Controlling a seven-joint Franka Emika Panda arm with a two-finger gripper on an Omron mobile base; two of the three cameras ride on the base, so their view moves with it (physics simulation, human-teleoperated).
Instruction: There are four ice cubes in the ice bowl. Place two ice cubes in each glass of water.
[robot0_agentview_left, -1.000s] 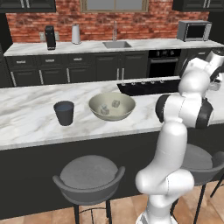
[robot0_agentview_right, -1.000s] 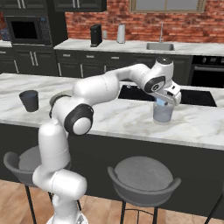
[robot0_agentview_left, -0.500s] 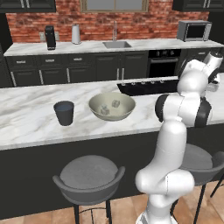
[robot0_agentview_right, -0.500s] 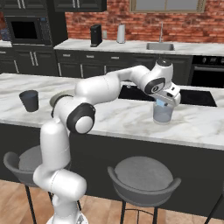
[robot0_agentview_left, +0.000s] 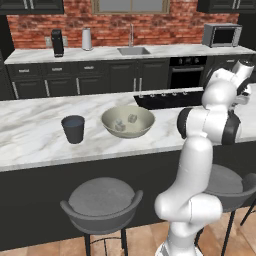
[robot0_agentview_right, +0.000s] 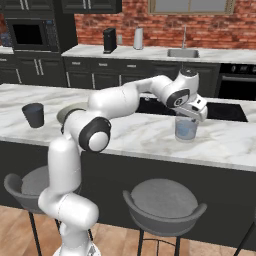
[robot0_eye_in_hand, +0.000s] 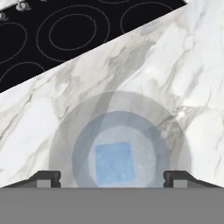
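Marble counter (robot0_agentview_left: 30, 135) runs across the left base view, carrying the dark grey glass of water (robot0_agentview_left: 73, 129) and, just to its right, the ice bowl (robot0_agentview_left: 128, 121) with two ice cubes (robot0_agentview_left: 126, 123) lying in it; the arm reaches well away from them toward the right edge. From the right base view, the gripper (robot0_agentview_right: 192, 113) hangs directly over the clear glass of water (robot0_agentview_right: 186, 128), which stands near the cooktop (robot0_agentview_right: 225, 111), while the dark glass sits far off at the counter's other end. Looking down the hand view, the fingertips (robot0_eye_in_hand: 48, 177) stand wide apart, nothing between them, and a pale blue cube (robot0_eye_in_hand: 113, 162) lies in the clear glass straight below. By my reading, the remaining cubes lie back toward the bowl, so the next reach turns away from this glass.
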